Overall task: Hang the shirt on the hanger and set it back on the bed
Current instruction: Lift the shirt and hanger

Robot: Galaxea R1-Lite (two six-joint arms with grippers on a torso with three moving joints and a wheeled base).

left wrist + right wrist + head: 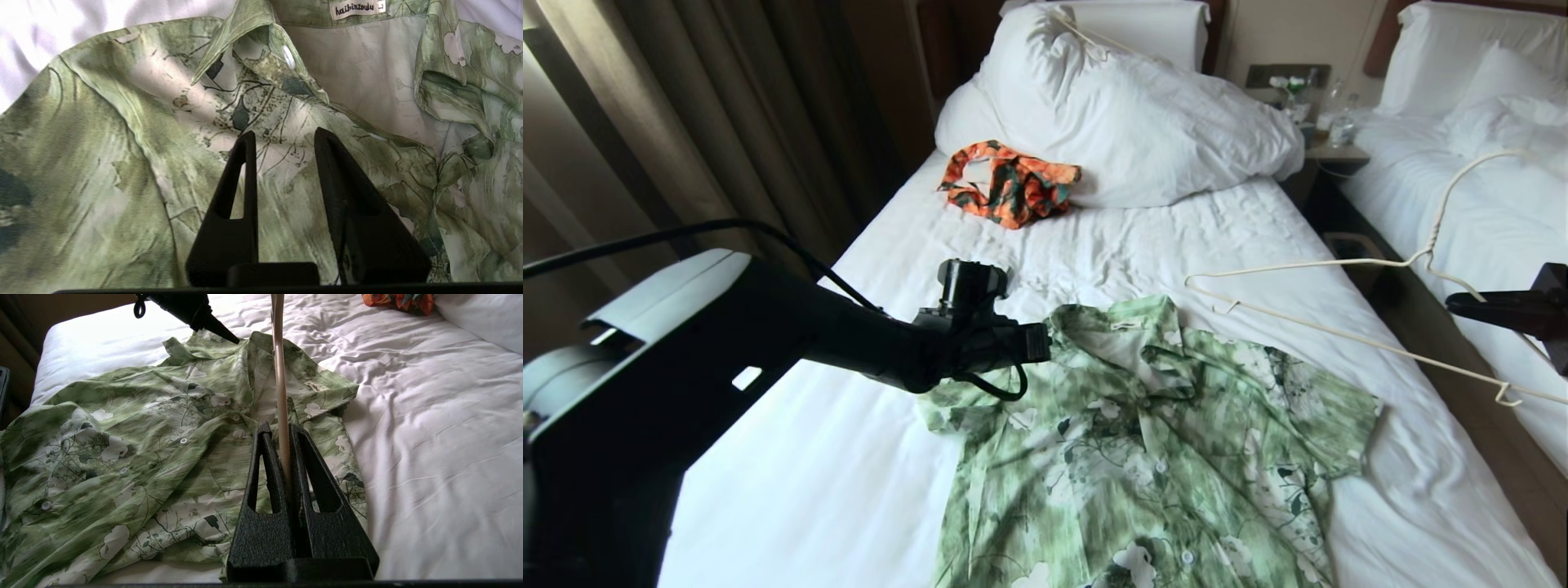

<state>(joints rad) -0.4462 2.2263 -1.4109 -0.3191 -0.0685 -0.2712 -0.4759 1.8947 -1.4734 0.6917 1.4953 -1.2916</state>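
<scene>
On the bed (pixel 1094 245), the shirt (pixel 1143 457) lies flat. Left end effector (pixel 284 141), fingers parted, hovers by the collar; pinch one layer only. Right end effector (pixel 280 435) is clamping the hanger (pixel 1339 263) just beside it.

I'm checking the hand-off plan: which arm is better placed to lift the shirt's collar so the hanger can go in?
Left. The left gripper hangs open right over the shirt beside its collar, gripping nothing, while the right gripper is shut on the hanger, held above the bed.
</scene>
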